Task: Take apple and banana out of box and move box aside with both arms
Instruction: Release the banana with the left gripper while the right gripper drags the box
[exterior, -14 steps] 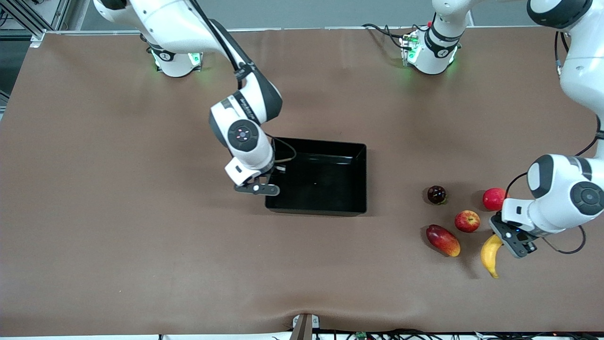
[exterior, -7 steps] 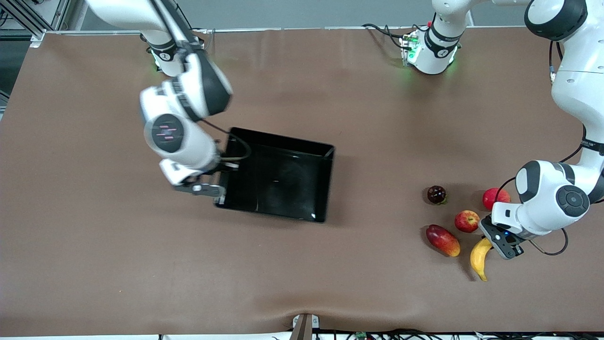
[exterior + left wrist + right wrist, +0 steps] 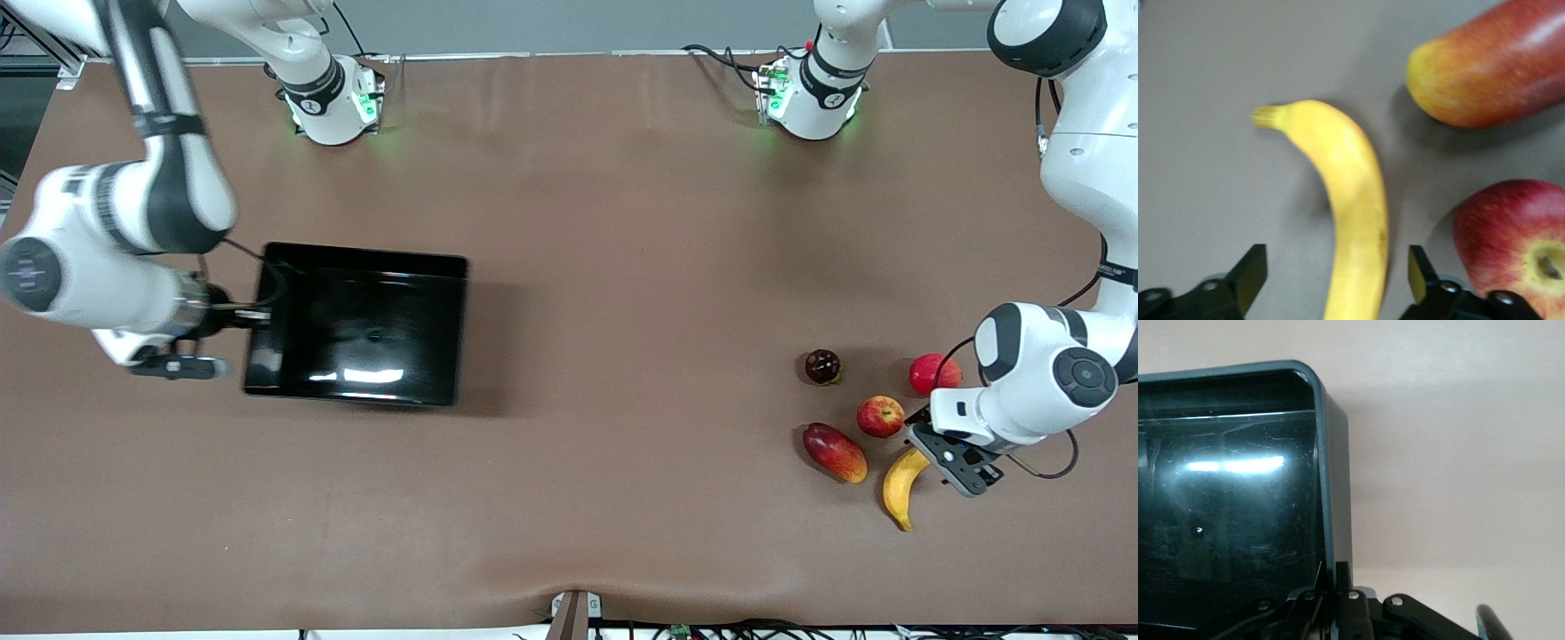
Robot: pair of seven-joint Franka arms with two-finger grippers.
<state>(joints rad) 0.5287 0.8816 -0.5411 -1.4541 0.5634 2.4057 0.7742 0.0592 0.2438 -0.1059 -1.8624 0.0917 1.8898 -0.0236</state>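
Note:
The black box (image 3: 356, 324) is toward the right arm's end of the table. My right gripper (image 3: 238, 364) is shut on its end wall, and the right wrist view shows that wall (image 3: 1335, 487) pinched between the fingers of the gripper (image 3: 1341, 587). The yellow banana (image 3: 900, 487) lies toward the left arm's end. My left gripper (image 3: 935, 455) is open low over the banana's upper end. In the left wrist view the banana (image 3: 1345, 207) runs between the spread fingers of the gripper (image 3: 1337, 277), untouched. The red apple (image 3: 880, 415) lies beside it and shows in the left wrist view (image 3: 1515, 240).
A red-orange mango (image 3: 834, 452) lies beside the banana, also in the left wrist view (image 3: 1491, 67). A dark purple fruit (image 3: 822, 365) and another red fruit (image 3: 929, 373) lie farther from the front camera. Brown table cover (image 3: 622, 267) all round.
My right arm has swept the box from the table's middle toward the right arm's end. My left gripper has shifted slightly, and the banana has slid a little toward the mango.

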